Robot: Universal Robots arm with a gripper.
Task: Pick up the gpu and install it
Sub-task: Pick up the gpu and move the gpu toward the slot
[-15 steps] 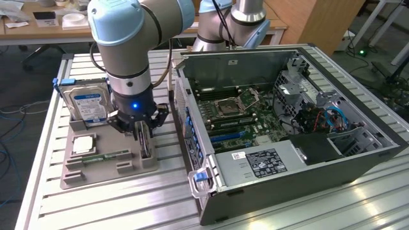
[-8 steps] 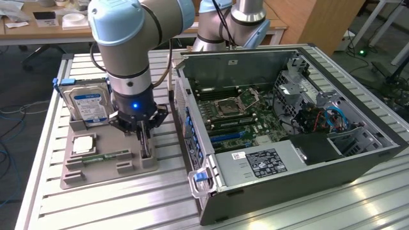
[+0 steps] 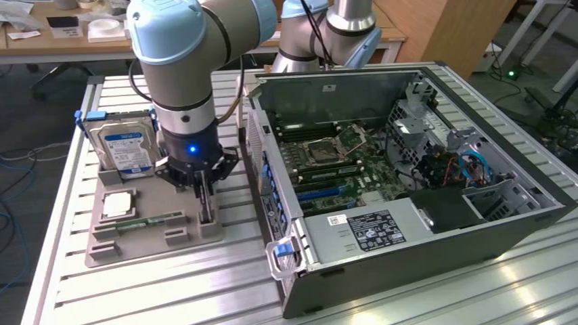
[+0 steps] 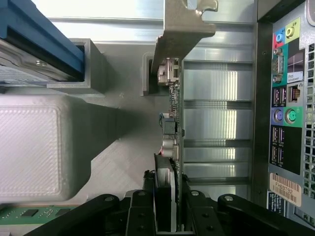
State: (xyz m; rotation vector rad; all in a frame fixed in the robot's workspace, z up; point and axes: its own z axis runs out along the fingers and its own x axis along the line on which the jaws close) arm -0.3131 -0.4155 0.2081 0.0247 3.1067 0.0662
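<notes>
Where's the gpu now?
The gpu stands on edge in the grey tray on the exterior view's left, between the hard drive and the computer case, clamped in the gripper.

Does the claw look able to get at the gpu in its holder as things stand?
Likely yes: the claw straddles the upright gpu, fingers at both faces; the hard drive stands clear beside.

Wooden desk (image 3: pixel 45 42), grey floor (image 3: pixel 23 115) beyond slatted metal table (image 3: pixel 181 291)

Hard drive (image 3: pixel 124 152), open computer case (image 3: pixel 407 267)
</notes>
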